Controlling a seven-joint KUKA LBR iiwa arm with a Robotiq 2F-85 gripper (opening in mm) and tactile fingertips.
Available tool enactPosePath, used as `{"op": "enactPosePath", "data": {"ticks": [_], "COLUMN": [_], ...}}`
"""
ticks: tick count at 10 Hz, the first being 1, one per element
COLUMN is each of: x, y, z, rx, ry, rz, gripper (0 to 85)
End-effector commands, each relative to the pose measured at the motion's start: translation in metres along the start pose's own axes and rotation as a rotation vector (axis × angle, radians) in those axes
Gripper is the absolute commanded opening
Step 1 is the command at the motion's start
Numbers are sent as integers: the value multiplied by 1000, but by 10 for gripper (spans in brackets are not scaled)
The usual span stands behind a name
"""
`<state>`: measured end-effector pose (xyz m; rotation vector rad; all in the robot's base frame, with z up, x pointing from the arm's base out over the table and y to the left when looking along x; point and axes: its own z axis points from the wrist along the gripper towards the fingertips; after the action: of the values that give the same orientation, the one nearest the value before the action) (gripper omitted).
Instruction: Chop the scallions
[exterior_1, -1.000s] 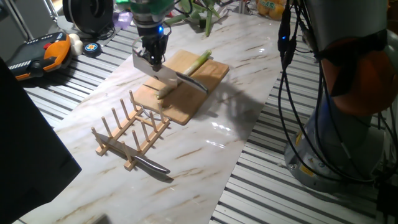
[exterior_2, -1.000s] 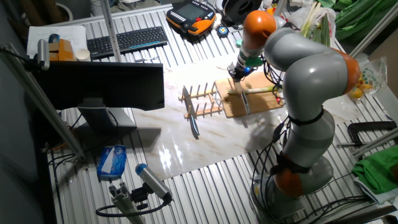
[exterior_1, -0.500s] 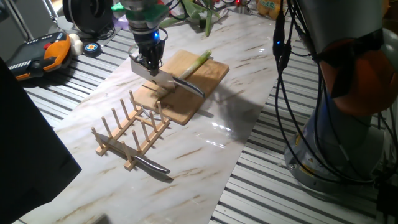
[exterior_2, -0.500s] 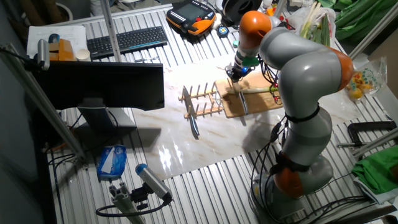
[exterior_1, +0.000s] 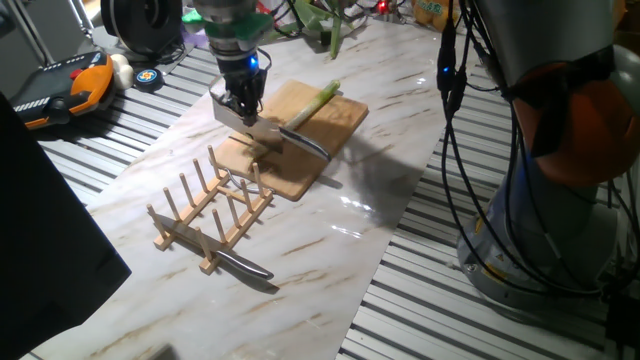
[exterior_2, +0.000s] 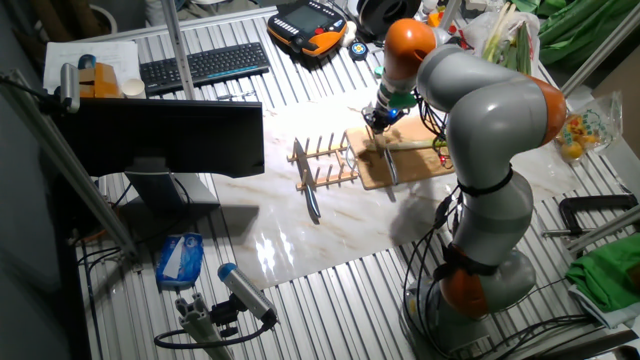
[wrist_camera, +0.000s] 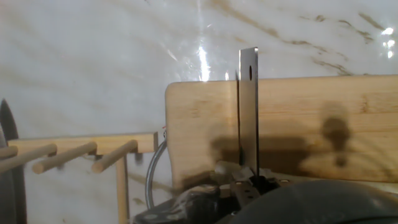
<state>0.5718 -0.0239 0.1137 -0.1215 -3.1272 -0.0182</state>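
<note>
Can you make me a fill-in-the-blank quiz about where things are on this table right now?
1. The gripper holds a ____ over the wooden cutting board.
2. The scallion lies on the ____.
3. A second knife lies on the marble table beside the wooden ____.

Missing words: knife; cutting board; rack

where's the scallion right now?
In one fixed view the scallion lies on the far part of the wooden cutting board, its green end at the board's far edge, beside the knife held by the gripper.
</note>
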Motion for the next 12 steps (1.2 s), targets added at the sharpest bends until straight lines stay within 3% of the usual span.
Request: {"op": "enactPosePath", "data": {"ticks": [1, 4, 8, 9, 12], "x": [2, 9, 9, 10, 9], "y": [0, 5, 1, 1, 1], "z": [5, 29, 27, 25, 8], "rx": [0, -8, -17, -18, -11], "ry": [0, -14, -13, -32, -39], "rz": [1, 14, 20, 17, 14], "gripper": [7, 7, 7, 7, 7]}}
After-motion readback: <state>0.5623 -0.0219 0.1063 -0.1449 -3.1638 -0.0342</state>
